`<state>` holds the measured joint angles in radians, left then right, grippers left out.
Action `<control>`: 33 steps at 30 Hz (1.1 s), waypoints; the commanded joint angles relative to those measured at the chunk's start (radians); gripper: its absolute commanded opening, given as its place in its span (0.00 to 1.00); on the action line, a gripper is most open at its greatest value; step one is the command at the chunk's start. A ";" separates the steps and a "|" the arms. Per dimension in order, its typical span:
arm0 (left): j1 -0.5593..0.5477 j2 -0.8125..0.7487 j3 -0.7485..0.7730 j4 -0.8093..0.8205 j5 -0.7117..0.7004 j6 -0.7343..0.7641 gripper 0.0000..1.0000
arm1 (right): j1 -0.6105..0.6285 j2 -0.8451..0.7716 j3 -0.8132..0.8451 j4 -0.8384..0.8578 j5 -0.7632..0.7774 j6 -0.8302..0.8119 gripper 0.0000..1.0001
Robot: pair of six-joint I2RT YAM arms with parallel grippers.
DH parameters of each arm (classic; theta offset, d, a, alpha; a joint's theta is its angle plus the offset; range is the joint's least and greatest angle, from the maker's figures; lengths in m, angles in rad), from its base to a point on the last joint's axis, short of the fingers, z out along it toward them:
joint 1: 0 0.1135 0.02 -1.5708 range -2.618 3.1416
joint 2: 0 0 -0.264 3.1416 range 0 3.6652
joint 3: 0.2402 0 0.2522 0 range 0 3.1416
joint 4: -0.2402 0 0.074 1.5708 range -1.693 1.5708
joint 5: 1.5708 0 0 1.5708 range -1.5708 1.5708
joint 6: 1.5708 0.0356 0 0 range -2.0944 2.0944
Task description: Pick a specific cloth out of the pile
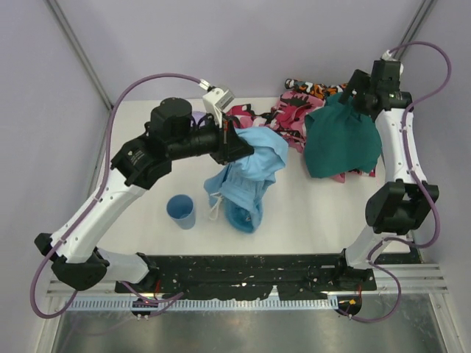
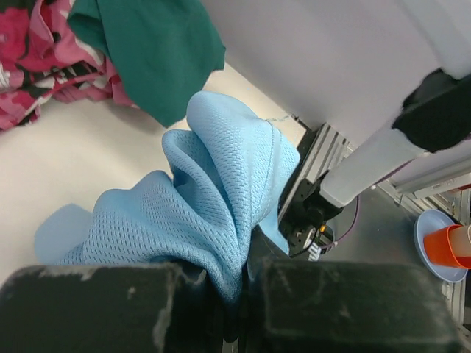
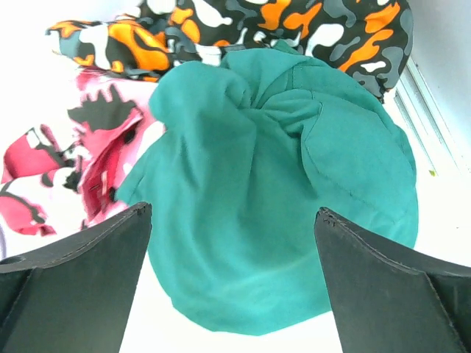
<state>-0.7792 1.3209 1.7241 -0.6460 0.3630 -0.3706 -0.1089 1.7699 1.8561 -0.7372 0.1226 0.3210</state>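
My left gripper (image 1: 237,145) is shut on the light sky-blue cloth (image 1: 249,180) and holds its upper fold off the table; the rest hangs down to the table with a white drawstring (image 1: 214,206) at its left. In the left wrist view the blue mesh fabric (image 2: 213,213) is pinched between the black jaws. The pile (image 1: 324,125) lies at the back right, pink-patterned, orange camouflage and teal-green cloths. My right gripper (image 1: 352,94) is open above the teal-green cloth (image 3: 287,198), holding nothing.
A blue cup (image 1: 181,211) stands on the table left of the hanging cloth. A lilac plate (image 1: 199,118) shows partly behind the left wrist. The orange camouflage cloth (image 3: 294,29) and pink patterned cloth (image 3: 81,154) lie beside the teal one.
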 commanded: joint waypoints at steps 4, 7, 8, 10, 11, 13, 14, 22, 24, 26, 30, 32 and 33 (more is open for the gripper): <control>-0.009 0.010 -0.182 0.178 -0.091 -0.082 0.00 | 0.000 -0.321 -0.231 0.045 -0.032 0.003 0.95; -0.011 0.044 -0.204 0.196 -0.089 -0.114 0.00 | 0.000 -0.441 -0.371 0.081 -0.012 0.029 0.95; -0.011 0.060 -0.210 0.216 -0.072 -0.122 0.00 | 0.000 -0.501 -0.441 0.105 -0.008 0.039 0.95; -0.018 0.087 -0.221 0.246 -0.058 -0.136 0.00 | 0.000 -0.611 -0.579 0.145 0.002 0.079 0.95; -0.022 0.099 -0.234 0.253 -0.062 -0.139 0.01 | 0.000 -0.644 -0.621 0.157 0.000 0.088 0.95; -0.022 0.116 -0.277 0.264 -0.090 -0.152 0.05 | 0.000 -0.740 -0.741 0.208 -0.003 0.111 0.95; -0.022 0.123 -0.305 0.263 -0.110 -0.160 0.06 | 0.000 -0.795 -0.803 0.213 -0.011 0.112 0.95; -0.032 0.039 -0.719 0.324 -0.154 -0.238 0.19 | 0.000 -1.012 -1.047 0.200 0.038 0.096 0.95; -0.037 -0.023 -0.790 0.348 -0.139 -0.238 0.49 | 0.000 -1.041 -1.092 0.206 0.034 0.107 0.95; -0.041 -0.084 -0.785 0.318 -0.139 -0.211 0.89 | 0.000 -1.049 -1.104 0.214 0.037 0.113 0.95; -0.081 -0.222 -0.661 0.175 -0.307 -0.117 1.00 | 0.000 -1.044 -1.071 0.174 0.066 0.153 0.95; -0.097 -0.290 -0.627 0.135 -0.392 -0.084 1.00 | -0.002 -1.050 -1.046 0.145 0.094 0.159 0.95; -0.098 -0.325 -0.621 0.122 -0.421 -0.077 1.00 | 0.000 -1.061 -1.043 0.139 0.104 0.148 0.95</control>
<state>-0.8543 1.1465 0.9985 -0.4919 0.1146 -0.5320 -0.1078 0.7330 0.7506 -0.5903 0.1596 0.4454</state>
